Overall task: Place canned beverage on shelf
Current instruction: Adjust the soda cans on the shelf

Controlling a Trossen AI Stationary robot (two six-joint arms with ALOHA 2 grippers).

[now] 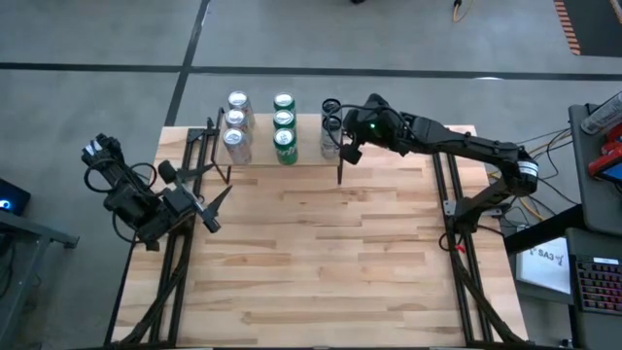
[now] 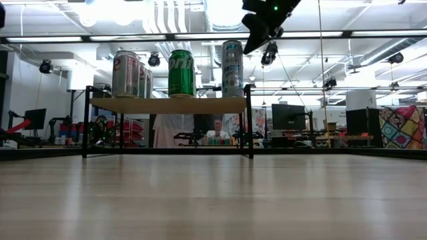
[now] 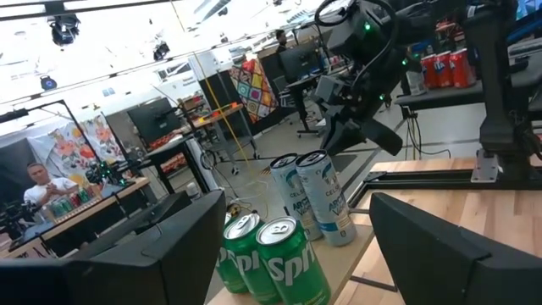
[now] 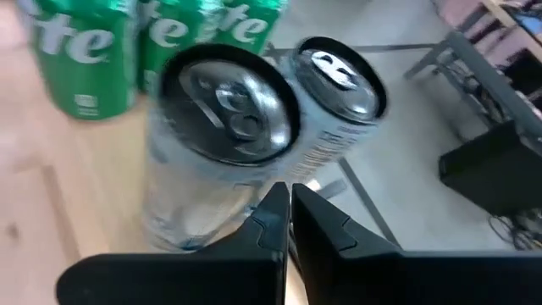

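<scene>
Several cans stand upright in three rows on the shelf (image 1: pixel 309 138) at the table's far edge: silver cans (image 1: pixel 236 122), green cans (image 1: pixel 284 124) and two pale blue-and-white cans (image 1: pixel 330 136). My right gripper (image 4: pixel 288 203) is shut. It hovers just above and to the right of the pale cans (image 2: pixel 232 67), slanting down toward them, and no gap to the cans shows in the low view. My left gripper (image 1: pixel 212 209) stands open over the table's left part, level, pointing toward the shelf, with nothing between its fingers.
The shelf (image 2: pixel 170 105) stands on thin black legs (image 2: pixel 250 123). The wide wooden tabletop (image 1: pixel 321 253) lies bare in front of it. Black frame bars (image 1: pixel 452 224) run along the table's left and right sides. A person (image 2: pixel 217 127) shows in the room behind the table.
</scene>
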